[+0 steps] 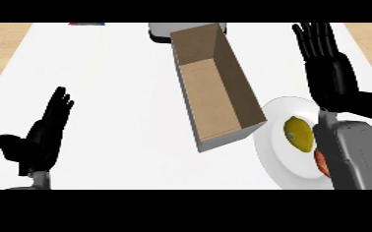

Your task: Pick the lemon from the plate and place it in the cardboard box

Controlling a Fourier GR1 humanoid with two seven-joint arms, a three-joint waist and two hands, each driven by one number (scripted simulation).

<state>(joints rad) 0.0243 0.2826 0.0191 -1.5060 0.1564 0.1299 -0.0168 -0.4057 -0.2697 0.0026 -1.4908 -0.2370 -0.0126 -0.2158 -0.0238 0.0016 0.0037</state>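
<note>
A yellow lemon [298, 133] lies on a white plate [280, 157] at the lower right of the counter. To the plate's left stands an open cardboard box [214, 86], long and narrow, with nothing inside. My right hand [330, 69] is open, fingers straight and pointing away, above and just right of the lemon; its grey forearm crosses the plate's right side. It holds nothing. My left hand [44, 132] rests open at the lower left, fingers up, far from the box.
A red-orange thing [321, 161] lies on the plate beside the lemon, partly hidden by my right forearm. A grey object [161, 31] sits behind the box's far end. Wooden edges border the white counter at left and right.
</note>
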